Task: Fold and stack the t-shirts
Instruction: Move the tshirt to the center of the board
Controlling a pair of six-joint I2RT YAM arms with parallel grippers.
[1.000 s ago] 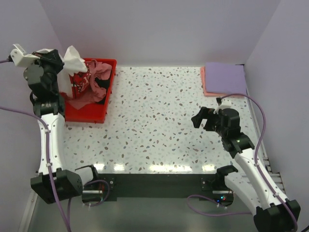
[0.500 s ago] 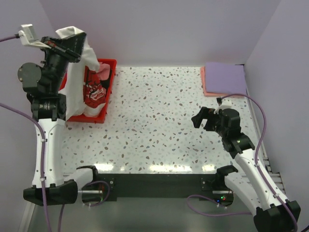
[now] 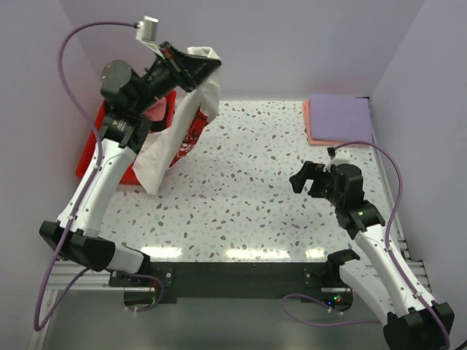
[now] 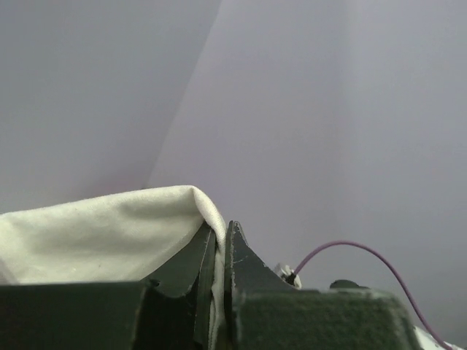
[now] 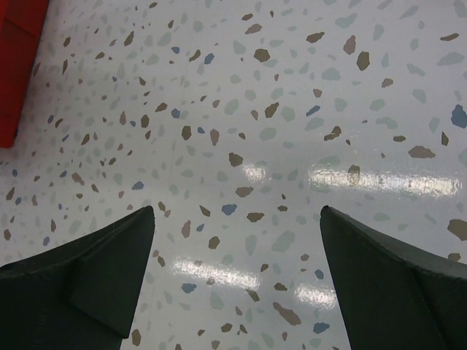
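- My right fingers stand spread wide with nothing in them. They hover low over the speckled desk, I judge so that they are ready to catch a hanging corner.
- Below and between them is only bare desk. This is probably where the cloth has to be laid flat for folding.
- Across from them, my left fingers are pinched narrow on an edge of the white t-shirt and raised high above the desk's left side. Held that high, the cloth can drape free instead of bunching.
- The shirt trails down to the left from that pinch with its red print showing. Its lowest corner is at or just above the desk, near the red tray.
- The tray lies to the left of and below my left fingers, and the arm and cloth hide part of what is in it.
- Farthest off, beyond my right fingers in the back corner, a folded lavender t-shirt lies on a salmon-pink t-shirt. That looks to me like the stack this one should join.
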